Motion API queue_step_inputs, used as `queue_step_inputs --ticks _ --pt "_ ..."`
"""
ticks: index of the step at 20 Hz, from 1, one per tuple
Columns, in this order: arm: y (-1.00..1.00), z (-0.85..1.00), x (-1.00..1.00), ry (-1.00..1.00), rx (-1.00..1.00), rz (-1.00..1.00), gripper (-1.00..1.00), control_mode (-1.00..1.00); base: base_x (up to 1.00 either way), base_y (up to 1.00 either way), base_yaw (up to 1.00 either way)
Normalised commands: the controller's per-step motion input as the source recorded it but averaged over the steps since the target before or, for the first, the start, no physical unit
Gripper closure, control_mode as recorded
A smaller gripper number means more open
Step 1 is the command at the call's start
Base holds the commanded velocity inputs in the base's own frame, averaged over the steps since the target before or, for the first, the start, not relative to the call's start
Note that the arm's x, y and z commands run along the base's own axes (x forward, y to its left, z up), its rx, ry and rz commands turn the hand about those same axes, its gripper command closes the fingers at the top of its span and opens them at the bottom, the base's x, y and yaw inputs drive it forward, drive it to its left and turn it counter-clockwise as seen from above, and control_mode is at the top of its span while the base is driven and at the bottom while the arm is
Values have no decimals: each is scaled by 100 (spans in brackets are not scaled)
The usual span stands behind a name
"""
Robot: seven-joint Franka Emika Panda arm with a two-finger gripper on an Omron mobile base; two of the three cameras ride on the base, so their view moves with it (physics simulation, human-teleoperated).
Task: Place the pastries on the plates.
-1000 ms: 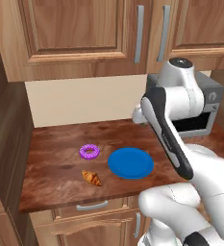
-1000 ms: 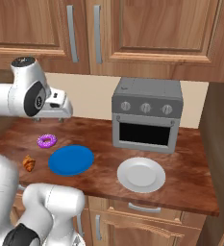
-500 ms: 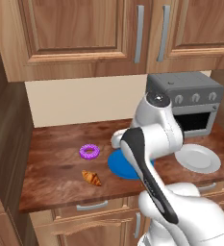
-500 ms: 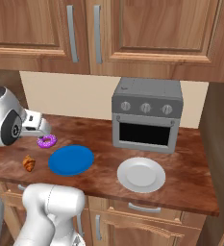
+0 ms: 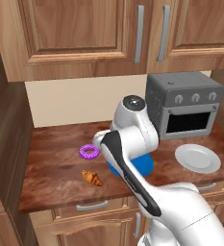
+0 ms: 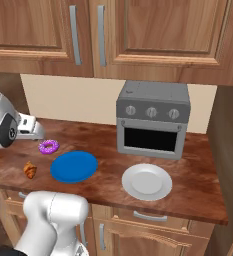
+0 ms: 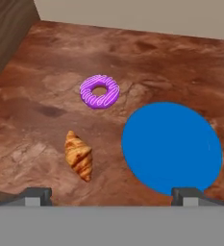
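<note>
Purple-frosted donut (image 7: 99, 91) and golden croissant (image 7: 78, 155) lie on the counter ahead of the spread, empty gripper (image 7: 111, 196), which has swung down over them within the last second; blue plate (image 7: 171, 147) waits bare alongside, white plate (image 6: 146, 181) well apart.

No legible text, label, brand, number or sign appears on any item. The toaster oven (image 6: 153, 120) knobs carry no readable markings.

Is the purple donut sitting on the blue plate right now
No, the donut lies on the bare wooden counter, apart from the blue plate.
</note>
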Motion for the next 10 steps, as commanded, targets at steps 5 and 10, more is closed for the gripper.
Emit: queue_step_inputs --ticks 5,10 --pt "12 -17 55 13 2 3 -100 -100 0 0 0" --pt "17 -10 11 0 0 0 -100 -100 0 0 0"
